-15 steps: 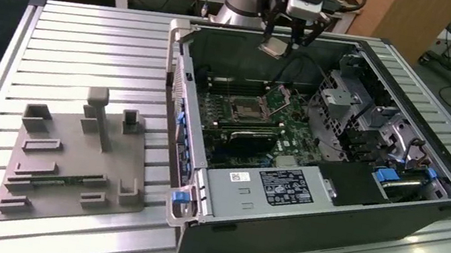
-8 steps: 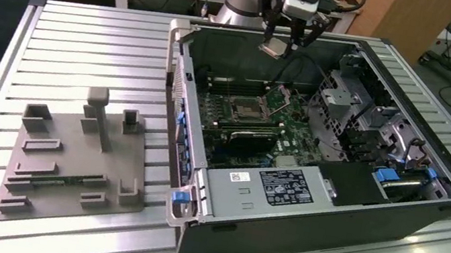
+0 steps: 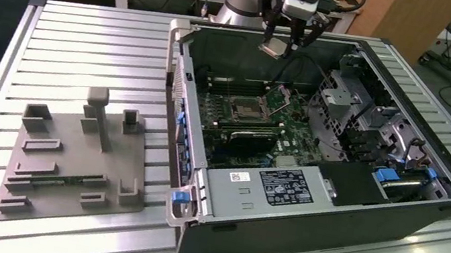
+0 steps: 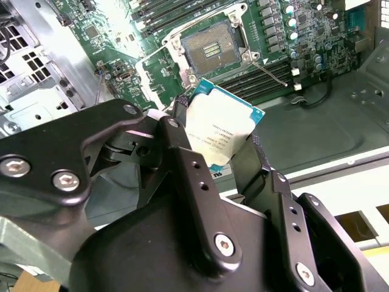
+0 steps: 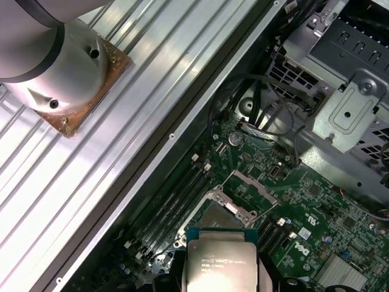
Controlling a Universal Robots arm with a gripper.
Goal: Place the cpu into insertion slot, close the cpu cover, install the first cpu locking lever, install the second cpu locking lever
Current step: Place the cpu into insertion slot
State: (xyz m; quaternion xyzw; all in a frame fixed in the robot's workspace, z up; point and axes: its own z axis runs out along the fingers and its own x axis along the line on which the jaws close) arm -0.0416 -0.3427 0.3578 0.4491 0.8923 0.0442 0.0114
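My gripper [image 3: 276, 45] hangs above the back of the open computer case [image 3: 428, 220], shut on the cpu [image 3: 273, 46]. In both wrist views the pale silver cpu [image 4: 222, 131] [image 5: 222, 266] sits tilted between the black fingers [image 4: 182, 158], held by its edges. The insertion slot [image 3: 244, 109] [image 4: 213, 48] [image 5: 220, 216] lies bare on the green board below, its dark pin field showing. The cpu cover [image 3: 284, 97] [image 5: 255, 182] stands swung up beside the slot. A thin metal lever [image 4: 272, 72] sticks out next to the slot.
The case stands on a slatted metal table [image 3: 84, 43]. A grey fixture plate [image 3: 76, 157] lies at the exterior view's left. The arm's base [image 5: 55, 73] sits behind the case. Memory slots [image 5: 176, 201], a metal drive cage [image 5: 346, 91] and cables [image 5: 261, 115] surround the slot.
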